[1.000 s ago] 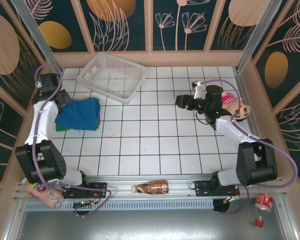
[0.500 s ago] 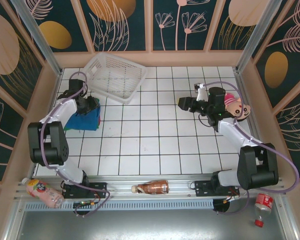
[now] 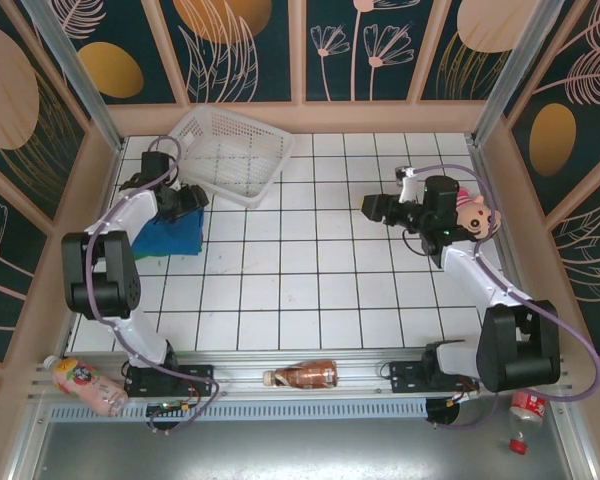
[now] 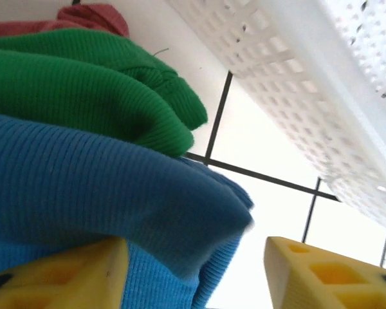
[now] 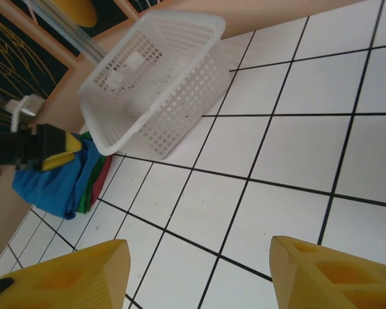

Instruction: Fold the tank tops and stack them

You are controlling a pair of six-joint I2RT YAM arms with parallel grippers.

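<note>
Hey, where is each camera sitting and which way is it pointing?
Top external: above, behind the arms, looking down on the table; left gripper, right gripper show.
Left wrist: low beside the tank tops, facing the basket; left fingers below.
Right wrist: over the table, facing the basket; right fingers below.
Shared: all see basket and tank tops.

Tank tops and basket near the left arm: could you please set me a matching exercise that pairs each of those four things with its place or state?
Things:
1. blue tank top
2. green tank top
3. maroon-red tank top
4. white basket

Places or states:
A. lowest of the three stacked tops
B. empty, standing beside the stacked tops
C. uppermost of the three stacked tops
D. between the other two tops

Right pairs: 1-C, 2-D, 3-A, 4-B.
</note>
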